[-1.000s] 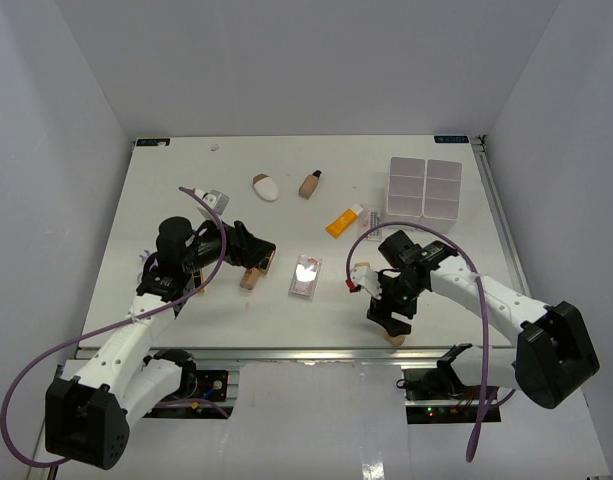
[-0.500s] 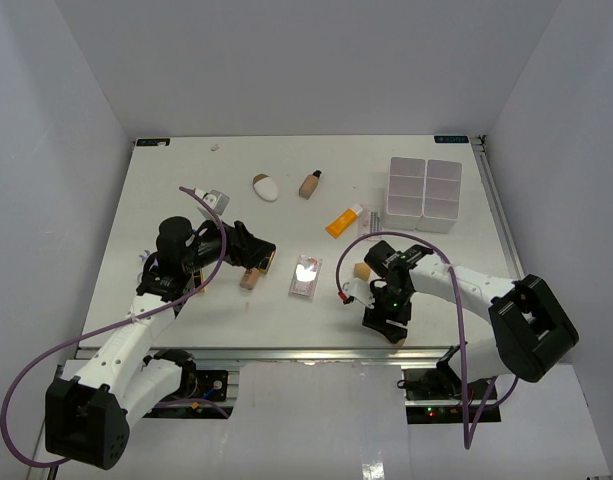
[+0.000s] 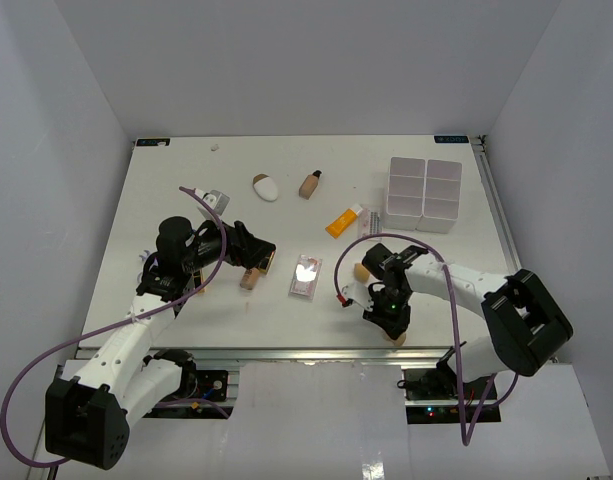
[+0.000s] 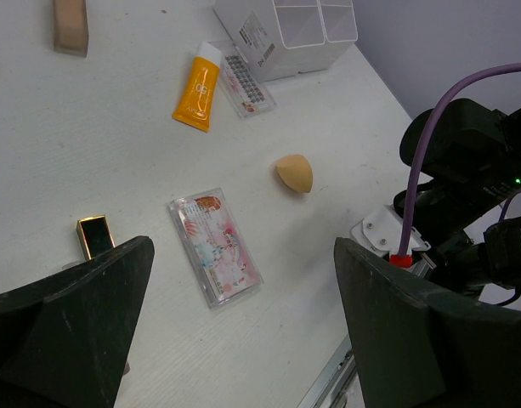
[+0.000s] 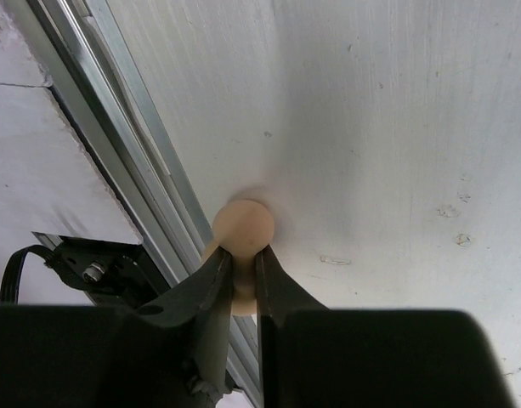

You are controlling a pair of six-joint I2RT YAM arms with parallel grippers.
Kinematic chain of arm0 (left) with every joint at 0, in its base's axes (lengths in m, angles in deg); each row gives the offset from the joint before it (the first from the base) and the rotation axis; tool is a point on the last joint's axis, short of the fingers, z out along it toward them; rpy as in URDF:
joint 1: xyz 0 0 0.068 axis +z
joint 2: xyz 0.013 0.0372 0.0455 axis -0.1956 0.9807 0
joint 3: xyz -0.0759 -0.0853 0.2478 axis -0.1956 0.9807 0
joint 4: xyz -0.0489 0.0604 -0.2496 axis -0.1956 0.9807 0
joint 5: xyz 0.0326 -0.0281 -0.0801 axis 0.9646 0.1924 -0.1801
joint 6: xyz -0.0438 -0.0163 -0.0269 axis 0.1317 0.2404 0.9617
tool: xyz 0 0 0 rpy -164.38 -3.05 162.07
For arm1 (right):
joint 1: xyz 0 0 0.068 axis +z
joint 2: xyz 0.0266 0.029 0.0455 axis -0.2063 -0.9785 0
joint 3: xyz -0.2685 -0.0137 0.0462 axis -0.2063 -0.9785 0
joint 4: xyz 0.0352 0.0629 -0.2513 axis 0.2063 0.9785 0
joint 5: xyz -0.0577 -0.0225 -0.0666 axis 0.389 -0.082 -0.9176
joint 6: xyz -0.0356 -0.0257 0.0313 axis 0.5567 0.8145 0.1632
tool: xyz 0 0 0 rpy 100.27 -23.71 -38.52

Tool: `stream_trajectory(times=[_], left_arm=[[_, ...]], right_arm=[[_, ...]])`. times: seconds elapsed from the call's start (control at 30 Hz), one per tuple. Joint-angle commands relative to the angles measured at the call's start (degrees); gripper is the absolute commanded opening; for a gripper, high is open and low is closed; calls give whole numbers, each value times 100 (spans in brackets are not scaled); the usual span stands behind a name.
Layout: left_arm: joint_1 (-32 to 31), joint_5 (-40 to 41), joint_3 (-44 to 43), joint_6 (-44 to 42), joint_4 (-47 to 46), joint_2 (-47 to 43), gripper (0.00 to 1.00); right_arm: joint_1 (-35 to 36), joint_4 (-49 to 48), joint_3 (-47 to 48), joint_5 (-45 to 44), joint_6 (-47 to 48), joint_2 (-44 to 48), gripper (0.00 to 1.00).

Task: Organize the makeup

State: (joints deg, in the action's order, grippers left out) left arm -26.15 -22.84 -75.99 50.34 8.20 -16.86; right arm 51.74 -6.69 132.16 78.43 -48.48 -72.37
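The left arm (image 3: pixel 136 330) reaches out from its base and bends to the right. The left hand (image 3: pixel 254 257) is high over the table (image 3: pixel 186 190), with its two fingers wide apart. The right arm (image 3: pixel 456 285) is bent round toward the near edge. The right hand (image 5: pixel 243 259) points down, its fingers squeezing a tan sponge (image 5: pixel 243 223).

Bright, even overhead light; soft faint shadows; white glare on palette (image 3: pixel 306 270); wrist views' near foreground blurred.
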Motion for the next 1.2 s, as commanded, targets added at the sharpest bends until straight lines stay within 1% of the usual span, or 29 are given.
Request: stream_trajectory(times=[0.0, 0.13, 0.17, 0.3, 0.4, 0.53, 0.7, 0.77, 0.97, 1.17], left_arm=[[-27, -96, -223, -58, -18, -109, 98], [-33, -125, -223, -50, -27, -109, 98], [-33, -125, -223, -50, -27, -109, 98], [-24, -143, -223, -32, -27, -118, 98], [-33, -160, -223, -23, -27, -127, 98], [-35, -187, -206, -23, -43, -107, 98], [-42, -203, -197, -32, -45, -81, 98], [-50, -199, -201, -36, -45, -62, 98], [-51, -195, -206, -50, -37, -39, 98], [-51, -195, -215, -58, -45, -13, 98]], right_arm=[[-31, -226, 202, -211, 135, 300, 13], [-468, -38, 493, -203, 334, 702, 9], [-607, 5, 707, -177, 404, 764, 8], [-1577, 129, 1342, -54, 957, 993, 8], [-2586, 68, 1907, 25, 1220, 1045, 8], [-3319, -475, 2366, -109, 1390, 928, 8], [-4088, -1514, 2649, -286, 1323, 446, 8], [-4235, -1808, 2707, -251, 1234, 242, 8], [-4273, -2859, 2557, -405, 987, -57, 8], [-4273, -3096, 2618, -234, 975, -421, 8]])
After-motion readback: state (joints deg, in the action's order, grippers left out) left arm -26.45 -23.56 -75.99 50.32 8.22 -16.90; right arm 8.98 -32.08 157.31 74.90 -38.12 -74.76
